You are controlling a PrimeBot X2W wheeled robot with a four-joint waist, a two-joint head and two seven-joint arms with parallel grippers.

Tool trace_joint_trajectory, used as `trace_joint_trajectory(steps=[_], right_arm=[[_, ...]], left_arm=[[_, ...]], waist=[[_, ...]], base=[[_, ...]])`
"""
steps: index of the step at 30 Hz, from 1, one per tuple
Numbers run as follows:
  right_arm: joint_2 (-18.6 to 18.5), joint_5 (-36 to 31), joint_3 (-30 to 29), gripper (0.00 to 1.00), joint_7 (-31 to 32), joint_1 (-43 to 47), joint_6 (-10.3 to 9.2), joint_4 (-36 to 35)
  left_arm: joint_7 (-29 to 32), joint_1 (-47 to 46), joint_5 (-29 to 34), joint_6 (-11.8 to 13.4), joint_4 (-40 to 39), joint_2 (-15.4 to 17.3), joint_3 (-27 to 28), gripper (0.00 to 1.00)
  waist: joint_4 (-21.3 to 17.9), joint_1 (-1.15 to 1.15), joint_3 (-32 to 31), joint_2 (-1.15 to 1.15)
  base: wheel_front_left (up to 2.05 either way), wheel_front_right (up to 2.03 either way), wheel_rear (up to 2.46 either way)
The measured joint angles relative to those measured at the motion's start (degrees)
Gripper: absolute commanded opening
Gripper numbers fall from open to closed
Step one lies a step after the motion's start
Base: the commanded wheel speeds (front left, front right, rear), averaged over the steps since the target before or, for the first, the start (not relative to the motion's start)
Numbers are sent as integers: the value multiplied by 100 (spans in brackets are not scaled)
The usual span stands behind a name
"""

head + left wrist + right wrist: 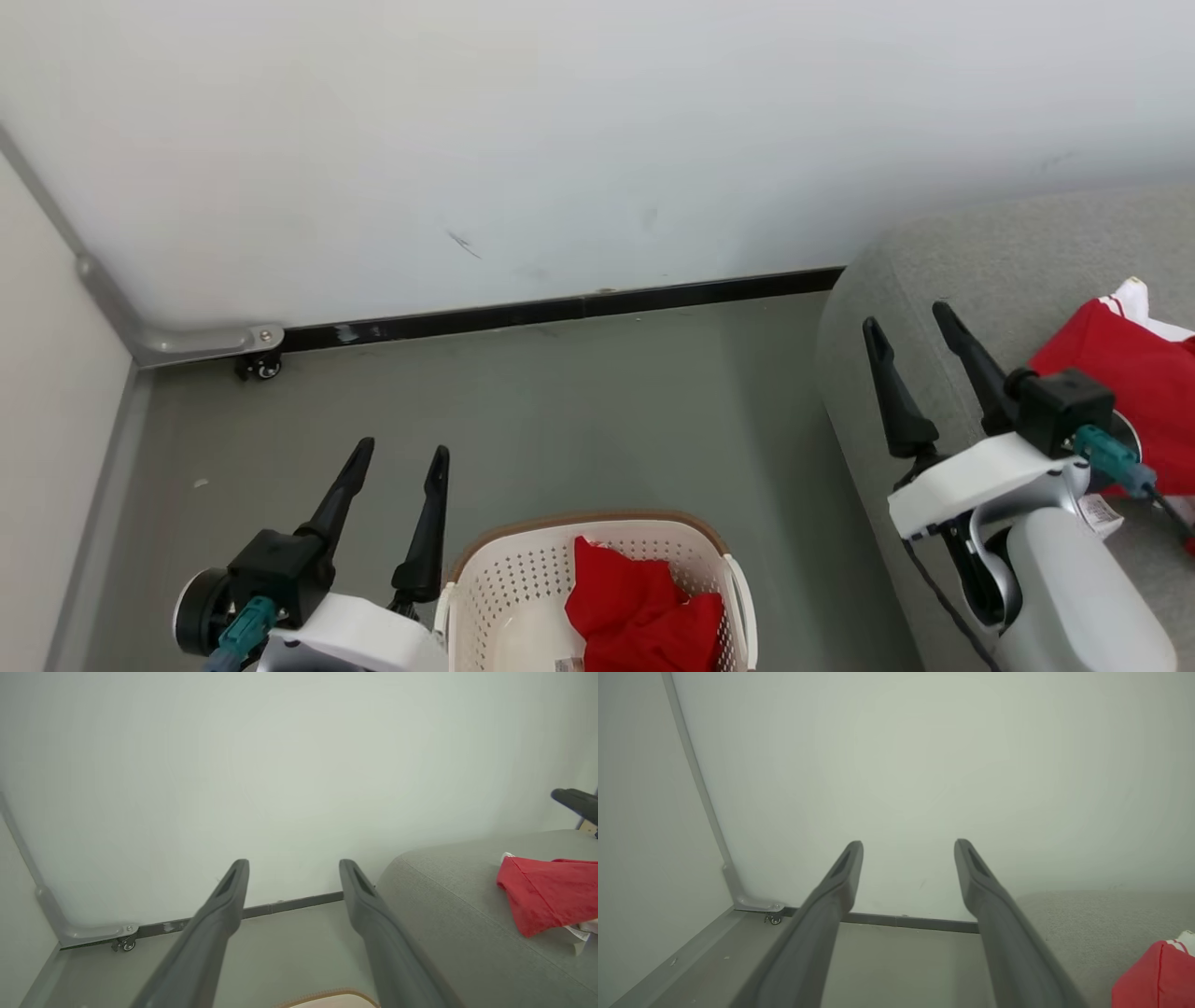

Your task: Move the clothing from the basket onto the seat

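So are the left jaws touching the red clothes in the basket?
Apart. In the head view the left gripper sits outside the basket, jaws open, with bare basket wall between it and the red garment.

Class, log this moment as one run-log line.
left tool: open, empty | right tool: open, empty | basket: holds red garment | seat: bears second red garment

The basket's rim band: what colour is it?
Brown. The rim band tops the cream-white basket; the head view shows it best.
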Motion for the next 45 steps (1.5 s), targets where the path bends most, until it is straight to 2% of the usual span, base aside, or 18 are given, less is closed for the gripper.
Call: trace_joint_trajectory(steps=[18, 36, 45], right_arm=[[289, -166, -292, 100, 1, 1037, 0, -314], [426, -275, -314, 100, 134, 1879, 0, -854], [443, -260, -260, 100, 237, 2283, 0, -1051]], left_arm=[[-49, 367, 60, 307, 155, 74, 303, 100], [-49, 848, 100, 550, 33, 76, 566, 100], [-49, 873, 223, 553, -53, 98, 654, 100]], waist=[[428, 0, -287, 0], [356, 0, -324, 0], [334, 0, -362, 0]], base=[[0, 0, 0], [0, 0, 0], [0, 0, 0]])
